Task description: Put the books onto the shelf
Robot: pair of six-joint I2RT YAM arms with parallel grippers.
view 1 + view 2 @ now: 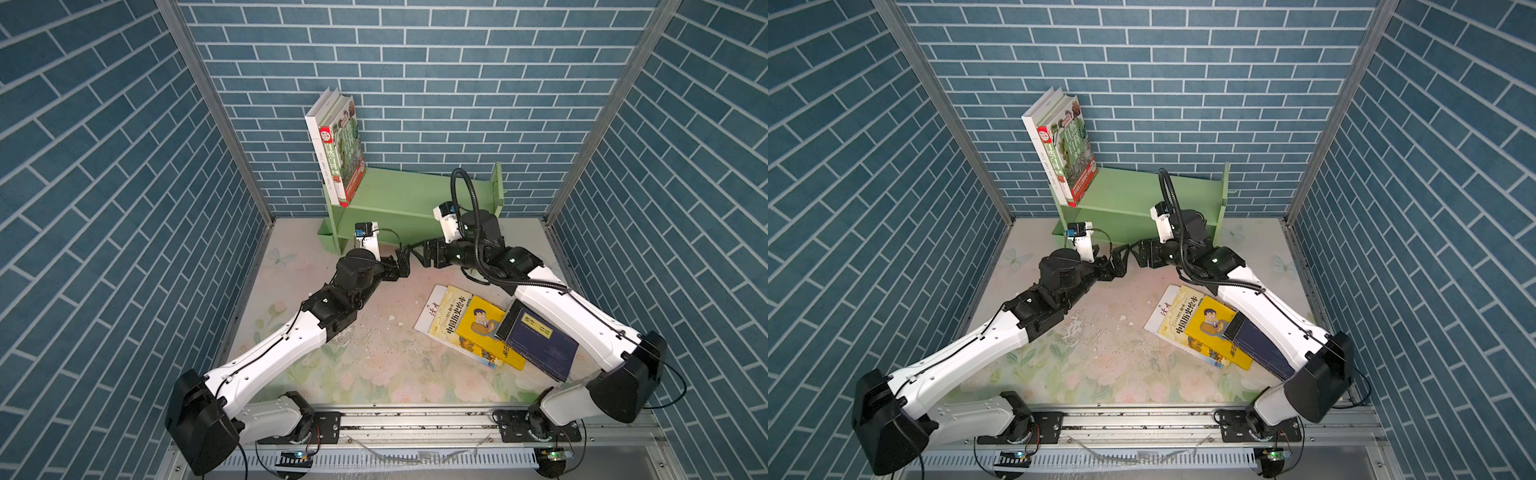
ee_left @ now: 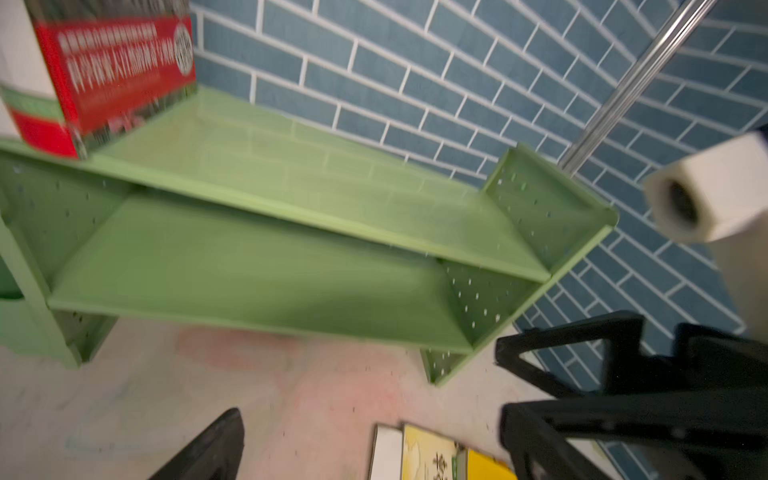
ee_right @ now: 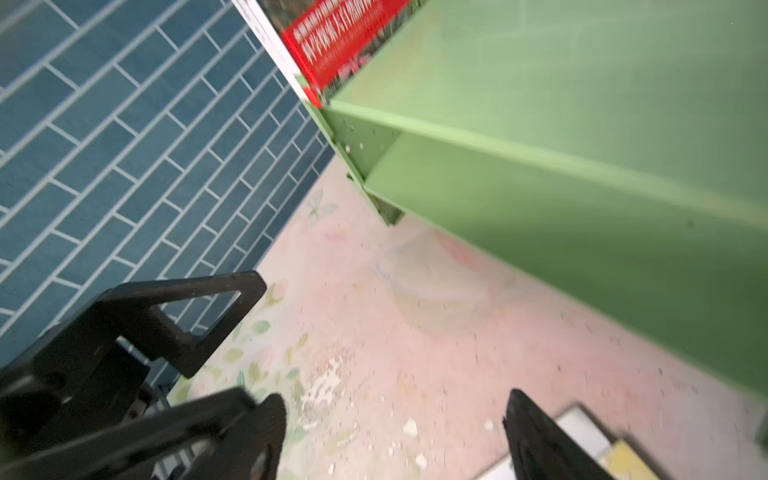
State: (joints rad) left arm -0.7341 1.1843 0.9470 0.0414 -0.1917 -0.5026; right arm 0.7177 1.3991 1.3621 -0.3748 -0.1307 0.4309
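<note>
Floral tabletop [image 1: 374, 365], light green two-tier wooden shelf [image 1: 399, 195] held white book [image 1: 322, 162] and green-and-red encyclopedia [image 1: 348, 153] standing at left end, four books [image 1: 482, 328] lay piled rightward, left gripper [image 1: 404, 261] and right gripper [image 3: 390, 411] gaped empty.

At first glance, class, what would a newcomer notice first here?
Two books stand at the left end of the green shelf, on its top tier. A fanned pile of books lies on the table, and the left arm and right arm nearly meet before the shelf.
</note>
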